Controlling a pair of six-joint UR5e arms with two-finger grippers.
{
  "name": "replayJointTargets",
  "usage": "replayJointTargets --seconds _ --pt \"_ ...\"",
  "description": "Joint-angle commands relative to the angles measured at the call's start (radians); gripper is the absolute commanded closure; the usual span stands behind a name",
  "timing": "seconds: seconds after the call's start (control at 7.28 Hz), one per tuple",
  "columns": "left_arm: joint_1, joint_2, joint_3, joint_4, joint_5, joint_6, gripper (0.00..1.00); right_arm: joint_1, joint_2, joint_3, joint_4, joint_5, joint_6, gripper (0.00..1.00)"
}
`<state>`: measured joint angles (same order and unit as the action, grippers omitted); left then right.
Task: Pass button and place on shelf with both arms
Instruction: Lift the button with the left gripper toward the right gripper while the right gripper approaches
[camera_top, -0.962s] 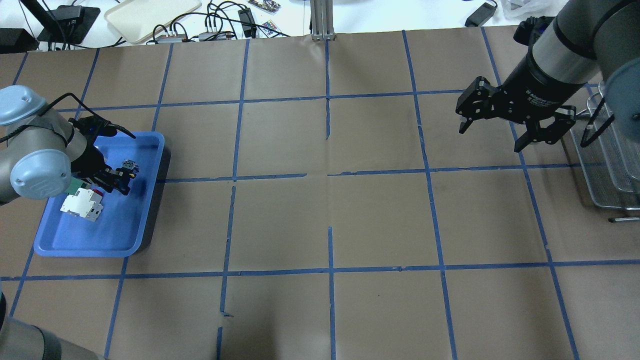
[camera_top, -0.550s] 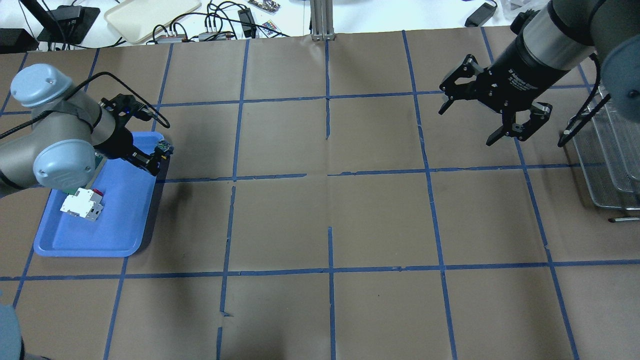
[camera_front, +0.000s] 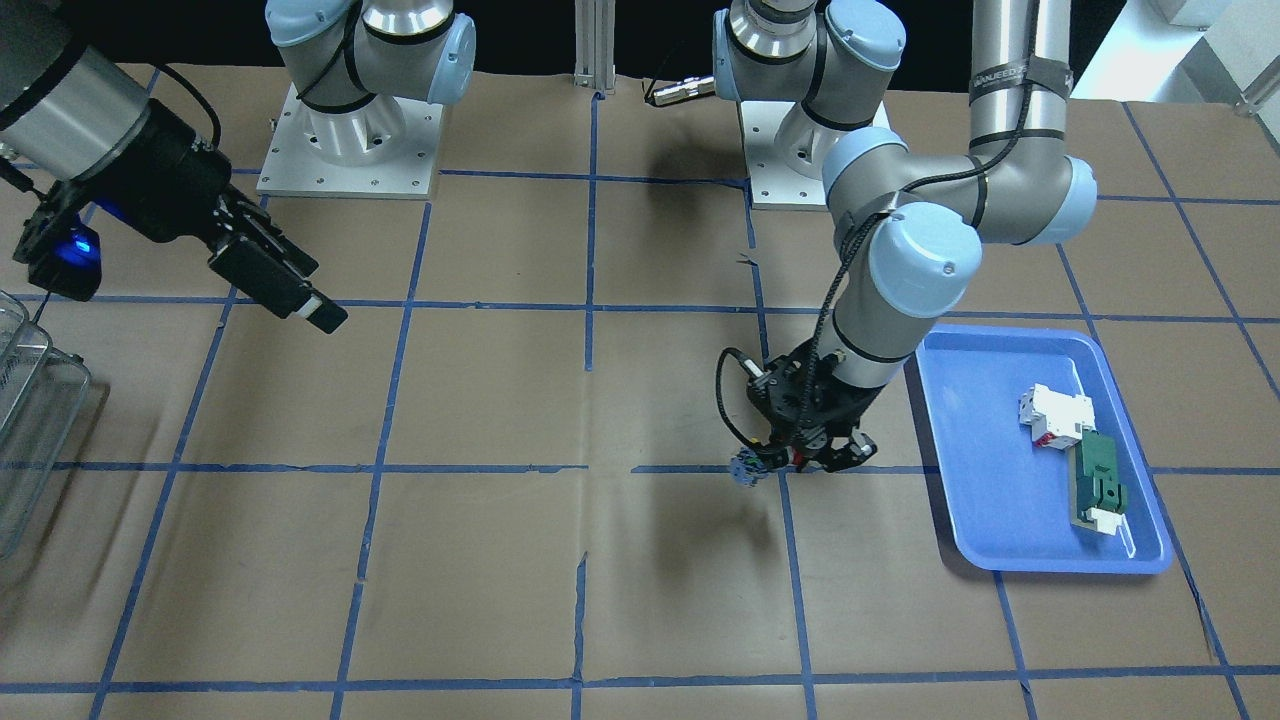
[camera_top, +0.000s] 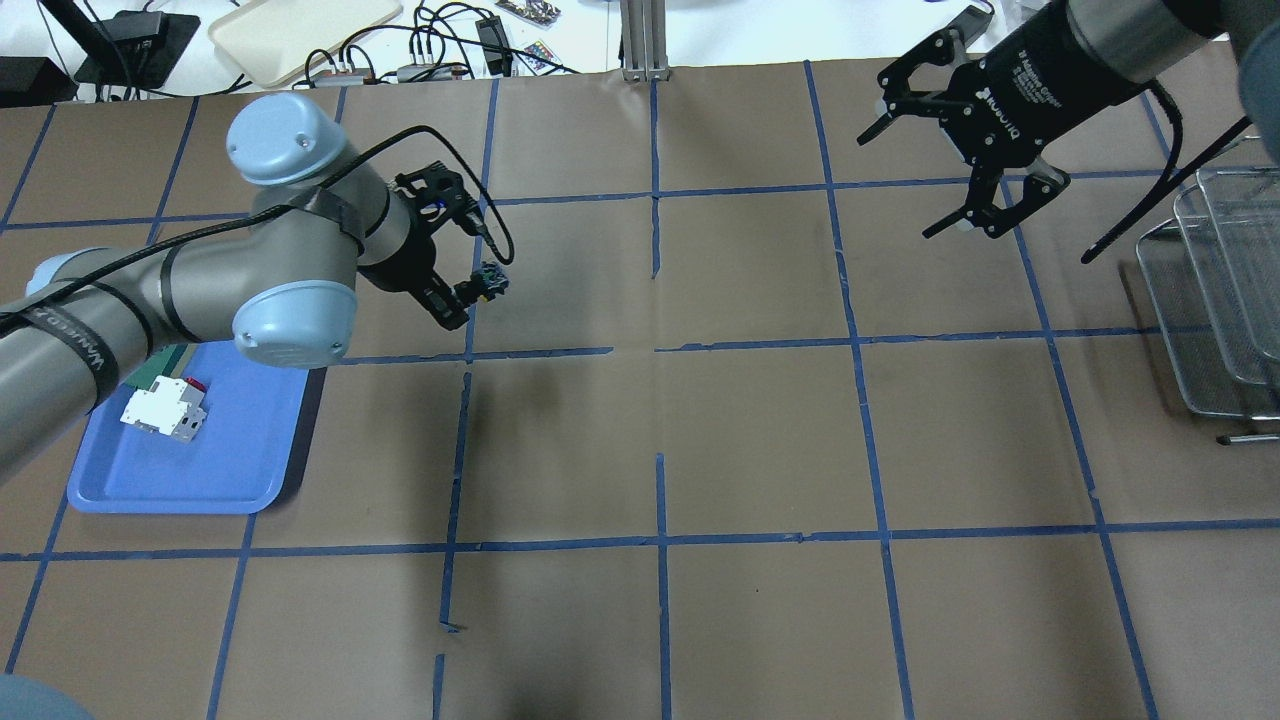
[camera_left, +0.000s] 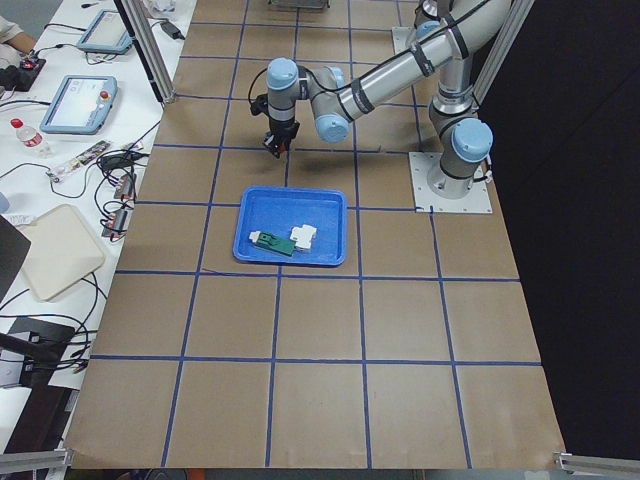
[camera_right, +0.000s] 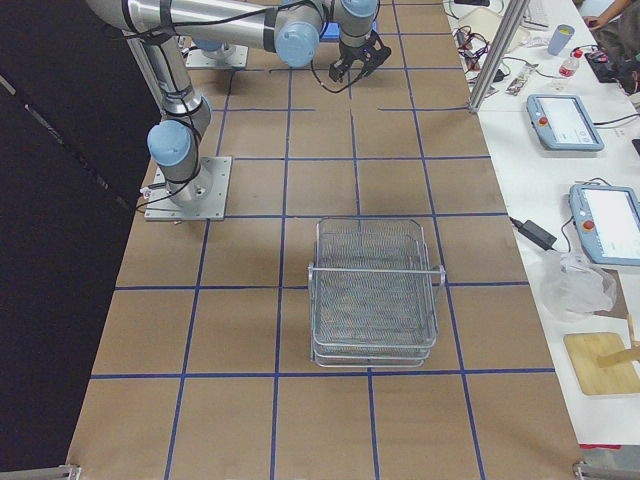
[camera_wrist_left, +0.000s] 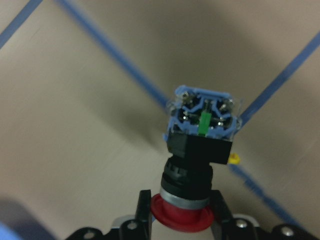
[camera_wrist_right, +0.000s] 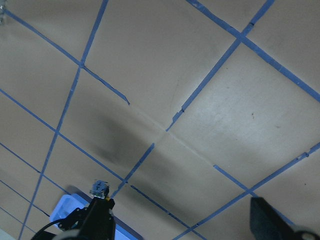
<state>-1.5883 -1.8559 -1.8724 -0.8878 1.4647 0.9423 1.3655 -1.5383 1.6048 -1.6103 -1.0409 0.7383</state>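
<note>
Two grippers: my left gripper (camera_top: 470, 292) pinches the button (camera_top: 491, 277) by its red cap (base outward) at centre left. My right gripper (camera_top: 896, 187), upper right, stands spread.

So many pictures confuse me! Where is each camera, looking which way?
Front-facing: across the table, facing left arm, right arm.
Overhead: behind robot, above left gripper, right gripper.
Left side: table's end, blue tray, left arm.
Right side: other end, shelf, right arm.
Left wrist: own fingers, button.
Right wrist: table; shares button with left wrist.
</note>
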Motion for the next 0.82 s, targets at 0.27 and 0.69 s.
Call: replayJointTargets --seconds 0.27,0.69 --pt "-0.192 -0.010 0.142 -0.004 -0.239 0.003 1.00 -0.029 0.040 -0.014 0.073 0.138 0.045 0.00" --pt "-0.286 0.021 0.228 -0.014 -0.405 -0.029 1.00 -0.023 0.087 -0.019 0.092 0.185 0.146 0.00"
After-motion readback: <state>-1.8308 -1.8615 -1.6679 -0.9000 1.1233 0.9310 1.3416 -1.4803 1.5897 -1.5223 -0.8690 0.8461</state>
